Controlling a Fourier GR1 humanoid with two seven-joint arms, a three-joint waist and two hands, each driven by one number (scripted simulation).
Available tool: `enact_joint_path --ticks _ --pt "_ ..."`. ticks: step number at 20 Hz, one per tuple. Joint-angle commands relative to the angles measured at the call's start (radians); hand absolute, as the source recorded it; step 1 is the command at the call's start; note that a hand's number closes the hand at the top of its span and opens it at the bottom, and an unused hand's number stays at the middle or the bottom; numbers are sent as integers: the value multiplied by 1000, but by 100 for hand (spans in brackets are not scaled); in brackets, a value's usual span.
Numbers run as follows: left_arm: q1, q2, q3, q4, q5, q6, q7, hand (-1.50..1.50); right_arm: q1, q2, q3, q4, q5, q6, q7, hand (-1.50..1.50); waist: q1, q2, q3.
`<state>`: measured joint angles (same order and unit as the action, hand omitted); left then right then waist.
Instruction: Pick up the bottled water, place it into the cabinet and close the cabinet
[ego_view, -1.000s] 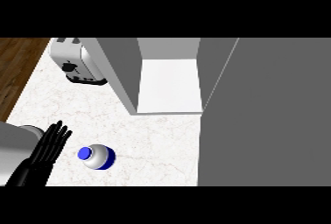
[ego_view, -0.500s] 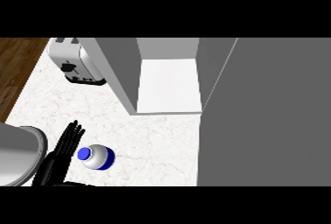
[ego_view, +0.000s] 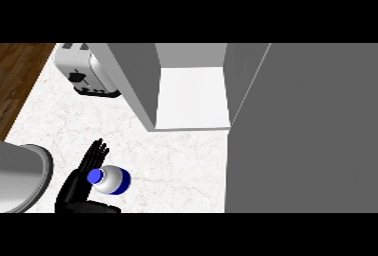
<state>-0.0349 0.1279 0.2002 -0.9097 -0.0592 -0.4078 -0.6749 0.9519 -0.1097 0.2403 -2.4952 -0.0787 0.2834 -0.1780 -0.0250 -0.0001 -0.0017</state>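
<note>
At lower left, the left hand (ego_view: 80, 176), fingers straight, has closed in beside the bottled water (ego_view: 111, 179), so grasping looks next.

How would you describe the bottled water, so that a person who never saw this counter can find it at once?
Start at the open cabinet at the back of the white marbled counter, then come toward the near left edge. The bottled water stands there beside the left hand. Seen from above, it is round and white with a blue cap; the toaster is boxy and silver.

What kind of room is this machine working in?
Most likely a kitchen: a toaster stands on a marble-look counter, next to an open cabinet, with bottled water nearby.
</note>
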Motion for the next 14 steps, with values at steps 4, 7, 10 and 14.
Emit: enact_joint_path --ticks 4,7,10,14 --pt "-73 -2 -20 237 -16 -76 -132 -150 99 -3 9 -128 -49 17 -8 -150 -5 0 -1" --pt "-123 6 -7 320 -4 -94 -193 -150 10 -4 10 -125 -44 -11 73 -150 10 6 -2" --pt "-152 -50 9 364 7 -7 -208 150 108 0 35 -136 -11 13 -1 -150 -4 2 -2" --pt "-182 -26 24 415 43 -67 -210 150 91 -21 -30 -122 -72 25 -12 -150 -1 4 -1"
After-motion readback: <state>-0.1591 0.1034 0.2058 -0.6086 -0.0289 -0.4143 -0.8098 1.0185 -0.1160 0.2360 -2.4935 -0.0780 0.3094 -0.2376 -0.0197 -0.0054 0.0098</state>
